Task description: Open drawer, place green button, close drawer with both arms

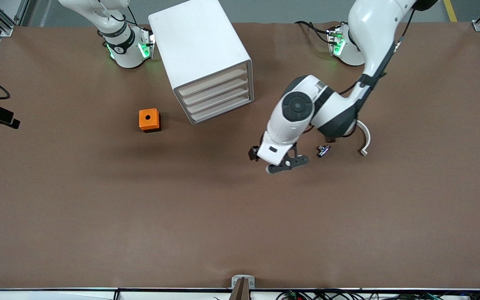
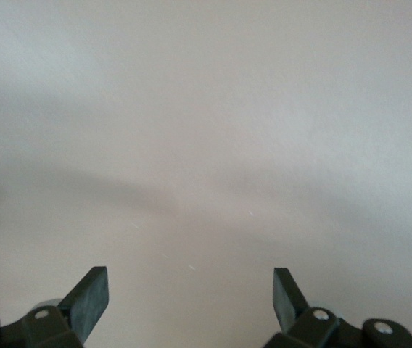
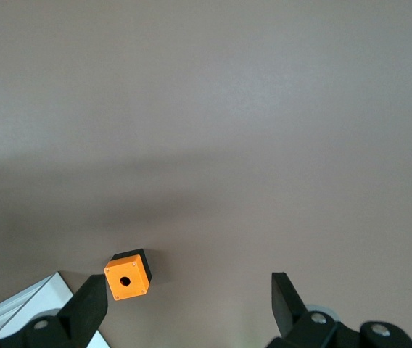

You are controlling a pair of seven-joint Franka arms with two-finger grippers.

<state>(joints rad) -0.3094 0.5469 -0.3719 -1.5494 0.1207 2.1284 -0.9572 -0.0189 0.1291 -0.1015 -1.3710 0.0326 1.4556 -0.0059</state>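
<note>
The white cabinet stands near the robots' bases, its four beige-fronted drawers all shut. A tiny dark part, seemingly the button, lies on the brown table; I cannot make out its green cap. My left gripper hangs well above the table beside that part, on the right arm's side of it. In the left wrist view it is open and empty over bare table. My right gripper is open and empty, high above the table, well to the side of the orange cube. It shows at the left edge of the front view.
The orange cube with a round hole sits beside the cabinet, toward the right arm's end. A corner of the cabinet shows in the right wrist view. A white curved piece lies on the table by the left arm.
</note>
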